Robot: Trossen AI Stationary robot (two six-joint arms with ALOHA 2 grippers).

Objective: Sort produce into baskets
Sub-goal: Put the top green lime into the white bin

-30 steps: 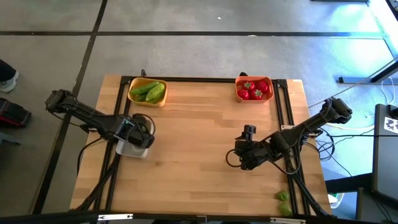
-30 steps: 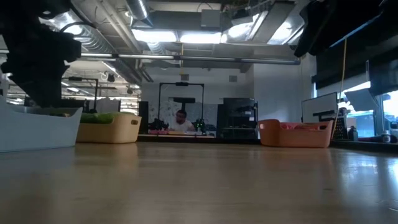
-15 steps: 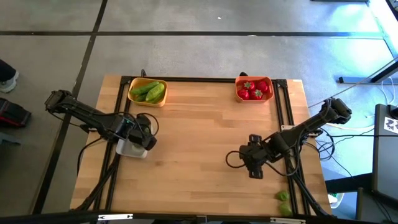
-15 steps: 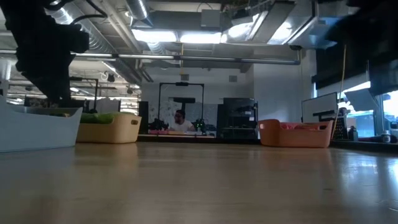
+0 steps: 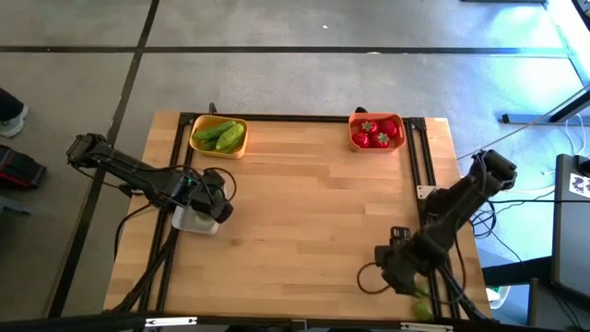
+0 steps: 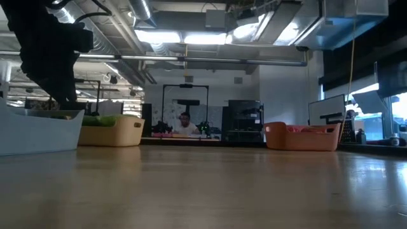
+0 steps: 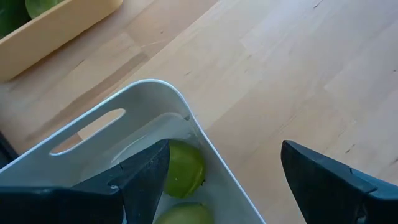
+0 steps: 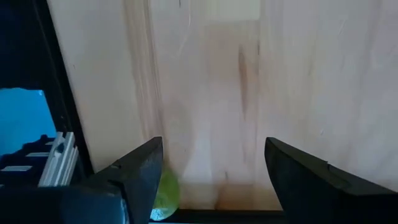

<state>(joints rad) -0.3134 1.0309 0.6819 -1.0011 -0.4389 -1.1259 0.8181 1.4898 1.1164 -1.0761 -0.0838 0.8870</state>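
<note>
Right gripper [image 5: 398,266], fingers spread, near the front right table [image 5: 295,231] corner beside a lime [image 5: 419,291]; to grasp well, centre the jaws over it first. Left gripper [image 5: 214,205], also spread, above white tray [image 5: 192,221] holding limes [image 7: 183,168]. Beyond: cucumbers [image 5: 221,135], tomatoes [image 5: 376,133] binned.

White tray [image 5: 192,220] largely covered by left gripper [image 5: 205,198] from above; cut off at the edge in low view. Two green balls [image 7: 184,169] in it partly hidden behind a finger [image 7: 140,177], the lower one cropped. Yellow bin [image 7: 43,32] clipped at the corner. Green ball [image 8: 163,190] half hidden behind right gripper's [image 8: 211,177] finger [image 8: 140,174]. Another ball [image 5: 420,310] near the table's front edge, too small to make out. Orange bin's [image 6: 301,136] contents barely visible over its rim. Person [image 6: 185,124] far behind, too small.
</note>
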